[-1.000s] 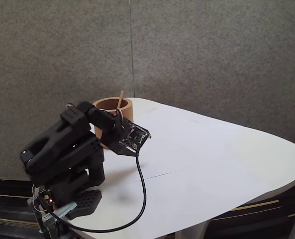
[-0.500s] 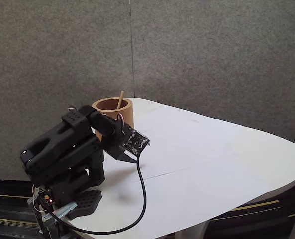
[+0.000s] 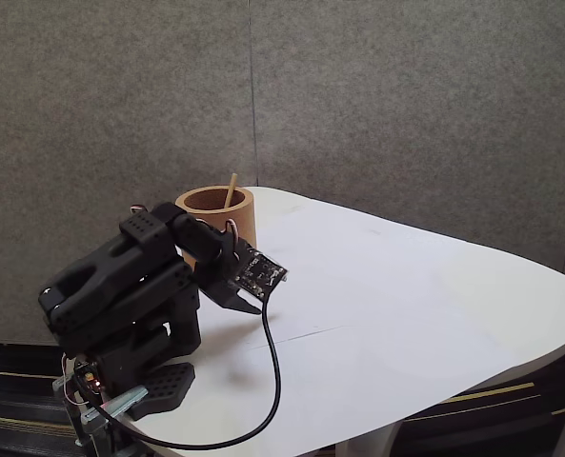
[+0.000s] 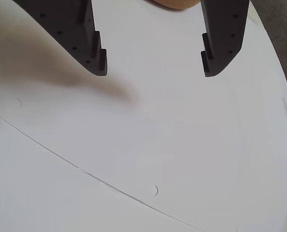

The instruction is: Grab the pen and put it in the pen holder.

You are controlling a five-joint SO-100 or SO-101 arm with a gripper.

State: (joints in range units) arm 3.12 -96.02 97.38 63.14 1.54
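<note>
In the fixed view the terracotta pen holder (image 3: 217, 214) stands at the back left of the white table. The tan pen (image 3: 231, 189) leans inside it, its top poking above the rim. My black arm is folded low in front of the cup, with the gripper (image 3: 246, 303) pointing down at the table, apart from the cup. In the wrist view the gripper (image 4: 154, 69) is open, its two dark fingers (image 4: 87, 46) wide apart with bare table between them. A sliver of the pen holder (image 4: 174, 4) shows at the top edge.
A black cable (image 3: 273, 371) loops from the wrist across the table's front left to the arm's base (image 3: 130, 381). The white table (image 3: 406, 305) stretches to the right, and a grey partition wall stands behind it.
The gripper has drawn back and lowered from beside the cup toward the table. The pen stays in the holder.
</note>
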